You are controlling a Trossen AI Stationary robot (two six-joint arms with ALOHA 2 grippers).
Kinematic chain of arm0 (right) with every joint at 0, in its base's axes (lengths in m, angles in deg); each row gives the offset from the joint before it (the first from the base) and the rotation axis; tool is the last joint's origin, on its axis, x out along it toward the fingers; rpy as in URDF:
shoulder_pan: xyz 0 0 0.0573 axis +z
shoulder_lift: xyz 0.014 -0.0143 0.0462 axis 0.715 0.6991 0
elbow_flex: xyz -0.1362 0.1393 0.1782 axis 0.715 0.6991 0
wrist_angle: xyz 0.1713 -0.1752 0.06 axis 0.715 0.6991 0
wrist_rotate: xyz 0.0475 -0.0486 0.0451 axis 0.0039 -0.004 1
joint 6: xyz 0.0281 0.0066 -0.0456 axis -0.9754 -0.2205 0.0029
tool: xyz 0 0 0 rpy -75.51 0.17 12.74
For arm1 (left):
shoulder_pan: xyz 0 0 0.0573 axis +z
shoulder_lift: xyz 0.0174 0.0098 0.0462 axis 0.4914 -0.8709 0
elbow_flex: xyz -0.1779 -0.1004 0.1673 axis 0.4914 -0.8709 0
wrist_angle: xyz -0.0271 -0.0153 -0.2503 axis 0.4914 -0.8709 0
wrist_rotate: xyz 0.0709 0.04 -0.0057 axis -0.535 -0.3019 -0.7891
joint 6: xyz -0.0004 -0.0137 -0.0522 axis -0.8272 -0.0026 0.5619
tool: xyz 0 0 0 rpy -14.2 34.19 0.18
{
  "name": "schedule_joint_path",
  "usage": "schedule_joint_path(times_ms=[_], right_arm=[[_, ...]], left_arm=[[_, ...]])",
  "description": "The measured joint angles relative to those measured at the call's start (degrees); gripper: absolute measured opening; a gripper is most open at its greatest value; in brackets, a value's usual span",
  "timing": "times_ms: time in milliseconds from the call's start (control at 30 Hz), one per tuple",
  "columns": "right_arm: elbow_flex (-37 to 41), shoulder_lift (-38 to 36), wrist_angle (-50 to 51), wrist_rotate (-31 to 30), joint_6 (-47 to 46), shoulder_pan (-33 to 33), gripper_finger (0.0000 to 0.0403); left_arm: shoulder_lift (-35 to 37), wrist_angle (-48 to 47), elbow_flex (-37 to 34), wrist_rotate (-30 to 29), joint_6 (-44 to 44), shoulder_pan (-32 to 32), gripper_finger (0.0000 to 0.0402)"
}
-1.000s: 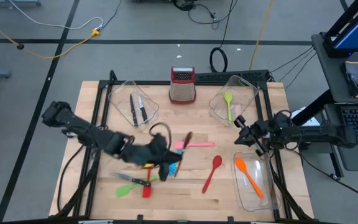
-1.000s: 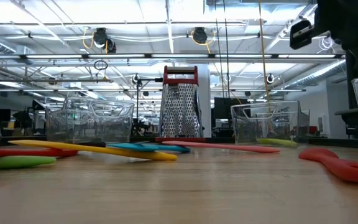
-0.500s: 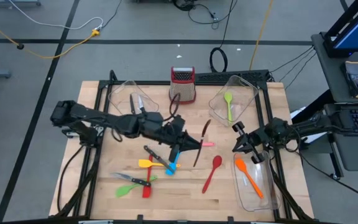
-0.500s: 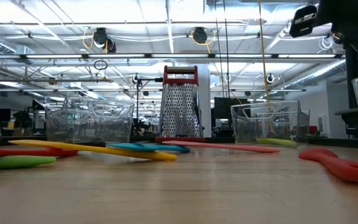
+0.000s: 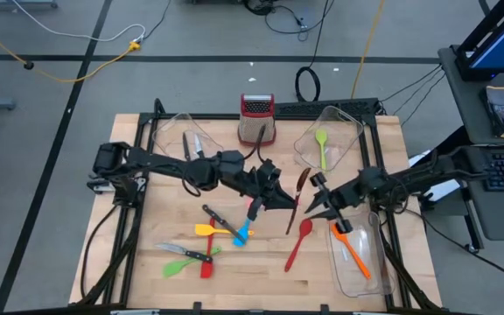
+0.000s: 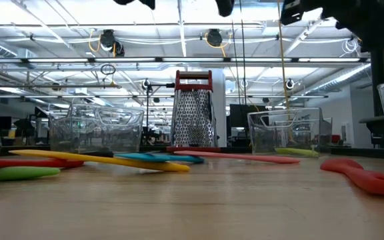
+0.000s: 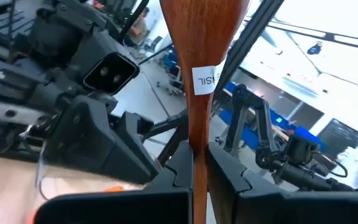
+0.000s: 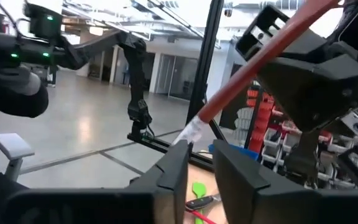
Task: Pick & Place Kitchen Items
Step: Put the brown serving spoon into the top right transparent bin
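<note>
On the wooden table, right of the box grater, the left gripper holds a brown wooden spoon aloft, fingers pinched on its handle. The right gripper meets it there, and its wrist view shows its fingers parted just short of the handle tip, which the high view cannot resolve.

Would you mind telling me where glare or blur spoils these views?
Low view: ceiling lights glare bright behind the box grater. Left wrist view: the brown spoon is fairly sharp, and so is the other arm beside it. Right wrist view: bright windows wash out the top.
</note>
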Motion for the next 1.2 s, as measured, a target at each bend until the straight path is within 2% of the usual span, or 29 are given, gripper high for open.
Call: schedule_joint_path(times_ms=[333,533,767,1200], right_arm=[[-4.5,8.3,-0.1,0.0,-2.3,0.0,0.0183],[-7.8,11.7,-0.1,0.3,-3.8,0.5,0.0225],[-8.5,12.8,-0.2,0.5,-4.3,1.9,0.0242],[-8.5,12.8,-3.3,0.5,-7.6,2.5,0.0238]], left_arm=[[-1.3,2.5,0.0,4.0,-1.2,0.2,0.001],[-1.3,2.3,0.0,4.0,-1.9,0.3,0.0014],[-1.3,0.8,0.0,4.1,-3.3,0.4,0.001],[-1.3,-0.9,0.0,3.9,-4.4,0.5,0.0013]])
